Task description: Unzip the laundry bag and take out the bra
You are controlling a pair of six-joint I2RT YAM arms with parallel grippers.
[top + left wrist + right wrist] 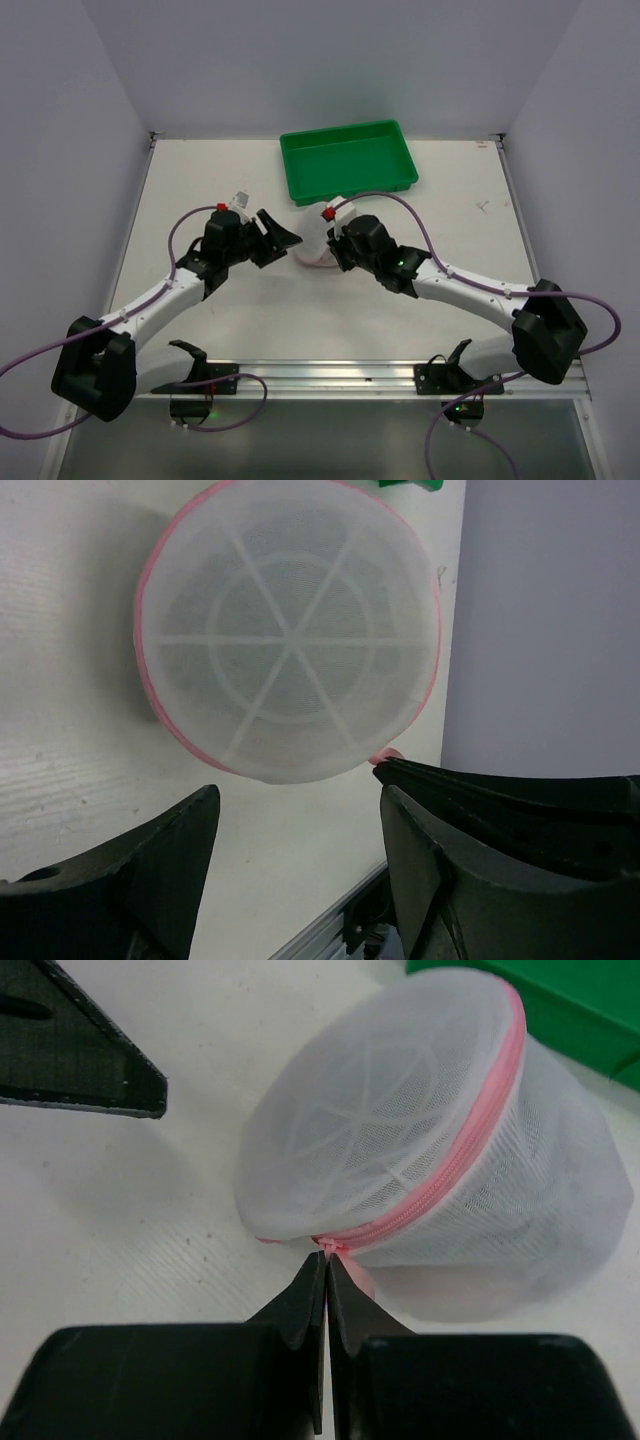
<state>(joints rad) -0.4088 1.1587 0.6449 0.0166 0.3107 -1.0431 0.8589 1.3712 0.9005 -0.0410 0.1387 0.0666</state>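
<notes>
We start with the room: a white table (pixel 250 320) with a few faint scuffs, boxed in by plain pale walls (pixel 330 60) at the back and on both sides. A metal rail (pixel 330 372) runs along the near edge, where the arms are bolted. At the far edge sits a green tray (pixel 348 160), a little right of centre.

Just in front of that tray, mid-table, lies the laundry bag (pixel 312 248). It is a round white mesh pouch with pink trim, and it sits between the two arms. From the left wrist we get its flat face (pixel 290 630), with white ribs fanning out like spokes. The mesh is cloudy and we cannot make out what is inside.

Now the left tool (pixel 283 245). Its jaws stand wide apart (pixel 295 785) and they hold nothing. The bag lies just beyond its fingertips, and we see no contact.

Over to the right tool (pixel 335 252), and here is the grip. In its own wrist view the two fingers are pressed together (pixel 326 1260), pinching the pink zipper tab (pixel 330 1247) at the bag's near rim. The pink zipper (pixel 450 1175) climbs from that pinch up and around the dome (pixel 400 1130), and it looks shut along the stretch we can see. One finger (pixel 90 1060) of the left tool shows at the upper left, well apart from the bag in that view.
</notes>
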